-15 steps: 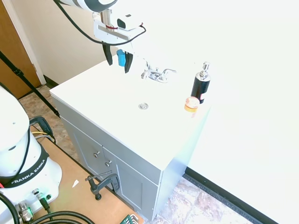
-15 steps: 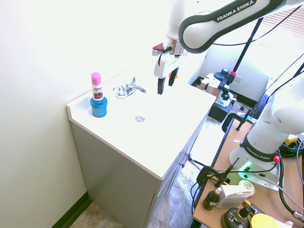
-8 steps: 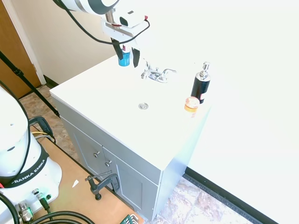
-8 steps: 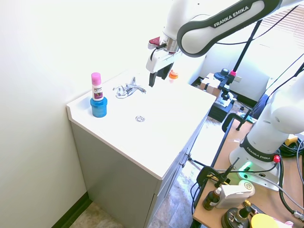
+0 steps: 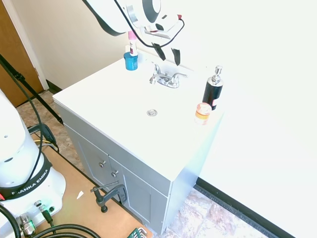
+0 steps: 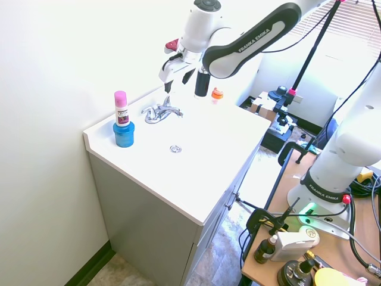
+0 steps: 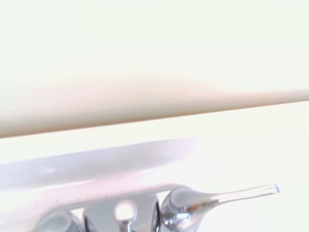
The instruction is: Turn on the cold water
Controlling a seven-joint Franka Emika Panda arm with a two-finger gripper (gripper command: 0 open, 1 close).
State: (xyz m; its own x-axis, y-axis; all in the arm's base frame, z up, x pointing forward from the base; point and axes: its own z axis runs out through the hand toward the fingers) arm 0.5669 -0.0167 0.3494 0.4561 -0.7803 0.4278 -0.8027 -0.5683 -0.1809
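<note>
Your black two-finger pincer (image 5: 168,53) gapes empty above the small shiny chrome faucet (image 5: 166,78) | poised to press a lever.

Place: a bathroom
Sink: a white table (image 5: 99,106) with a drain (image 5: 152,113) and a shiny faucet (image 5: 166,78)
Soap: a black pump bottle (image 5: 213,89) by the wall
Below: grey cupboard doors (image 5: 106,163)

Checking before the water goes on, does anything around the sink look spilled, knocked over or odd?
Nothing stands out. The faucet is dry, the black pump bottle, orange-lidded jar and pink-capped bottle stand upright, and the gripper hangs open above the faucet.
</note>
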